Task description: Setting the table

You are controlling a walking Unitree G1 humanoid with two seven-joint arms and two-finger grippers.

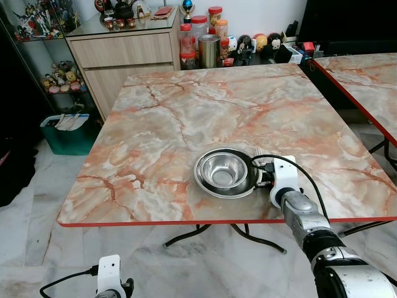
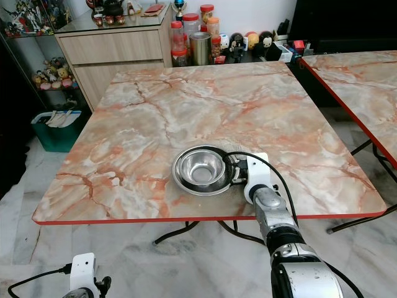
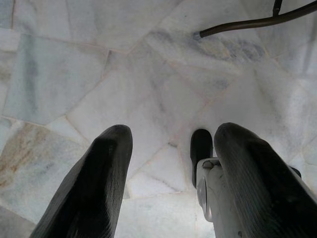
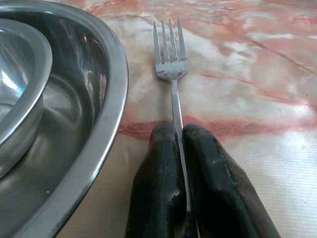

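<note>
Black fingers of the right gripper [image 4: 181,144] are closed on the handle of a steel fork [image 4: 171,64], which lies on the marble table [image 1: 186,118] just beside the steel plate [image 4: 106,99] holding a steel bowl [image 1: 222,169]. The left gripper [image 3: 168,148] hangs spread over the floor.

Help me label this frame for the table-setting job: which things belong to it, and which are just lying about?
Belonging to the job:
- fork, clamped in the right end effector
- steel plate on the marble table
- steel bowl sitting in that plate

Lying about:
- jars on the cabinet
- figurines
- green bin
</note>
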